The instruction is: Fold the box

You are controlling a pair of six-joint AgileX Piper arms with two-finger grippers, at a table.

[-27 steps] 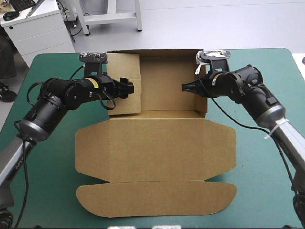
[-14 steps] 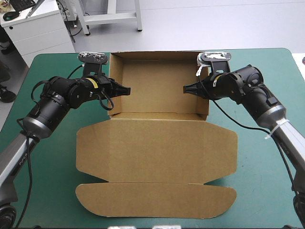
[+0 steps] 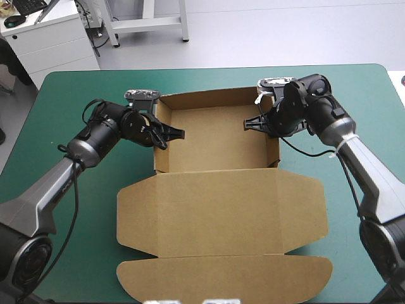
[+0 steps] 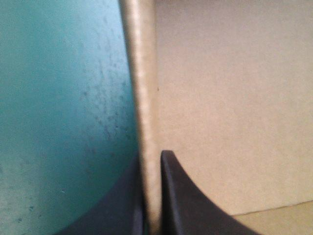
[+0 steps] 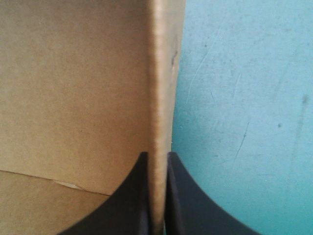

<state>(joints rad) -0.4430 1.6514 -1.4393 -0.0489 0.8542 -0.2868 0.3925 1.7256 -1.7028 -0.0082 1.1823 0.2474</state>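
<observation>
At the centre left of the high view the left gripper [image 3: 177, 132] reaches in over the teal-green cover [image 3: 63, 95] and is clamped on the left wall [image 3: 161, 149] of the box [image 3: 215, 136]. Its wrist view shows the black fingers [image 4: 186, 200] nearly touching, with the rim of that wall [image 4: 144, 73] caught between them. The box sits in the upper middle of the frame as an open brown tray with its walls raised. Its lid [image 3: 221, 209] lies flat towards the bottom edge. At the centre right the right gripper [image 3: 252, 124] is likewise pinched on the right wall [image 3: 274, 149], and its wrist view shows the board rim [image 5: 164, 73] running straight out from between the near-shut fingers [image 5: 183, 205]. The step in hand seems to be setting the two side walls firmly upright. To do it well, both pinches should stay level and pull evenly, so the tray does not skew on the cover. Each wall should end square to the floor panel. Pressure should be light enough not to crease the rims. Each gripper should let go straight off its rim, not sideways, so it does not drag its wall back out. No brand, label or writing can be read on the board or the cover.
</observation>
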